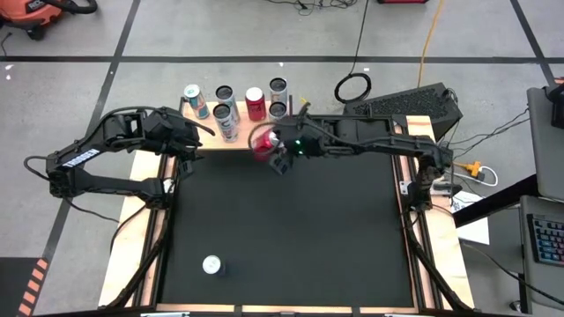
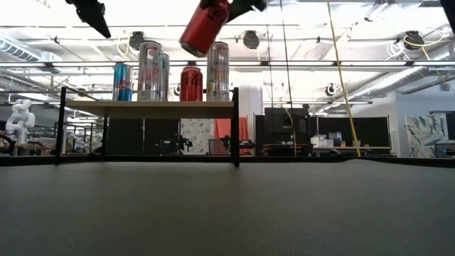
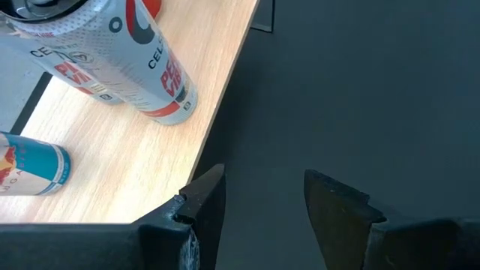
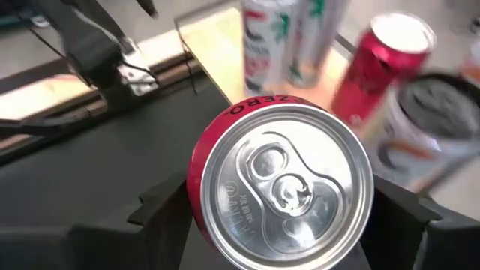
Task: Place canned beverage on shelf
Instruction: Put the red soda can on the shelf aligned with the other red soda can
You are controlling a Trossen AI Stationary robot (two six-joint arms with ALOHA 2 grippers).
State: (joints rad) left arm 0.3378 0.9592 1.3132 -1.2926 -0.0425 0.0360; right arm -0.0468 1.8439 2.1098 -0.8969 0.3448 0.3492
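Note:
My right gripper [image 4: 285, 206] is shut on a red can [image 1: 263, 143], held high above the table by the shelf's near right corner; in the low view the red can [image 2: 205, 27] is tilted above the cans on the shelf. The shelf [image 1: 245, 132], a light-wood board on thin black legs [image 2: 234, 128], carries several upright cans: silver ones [image 2: 149, 70], a blue one [image 2: 122, 82] and a red one [image 2: 190, 83]. My left gripper [image 3: 262, 191] is open and empty, over the shelf's near edge [image 3: 214, 127] at its left end. My right gripper pinches the red can's round side wall [image 4: 196, 180] between its two fingers, one finger on each side. The can's tabbed top [image 4: 289, 187] faces the wrist, so the fingers lie along the can. The can is lifted clear and tilted, its bottom end [image 2: 189, 44] lowest.
One silver can [image 1: 211, 264] stands alone on the black mat near the table's front left. Pale wooden rails [image 1: 145, 220] run along the table's left and right sides. A keyboard [image 1: 414, 106] lies off the table's right side, towards the front, and cables lie beyond the far right corner.

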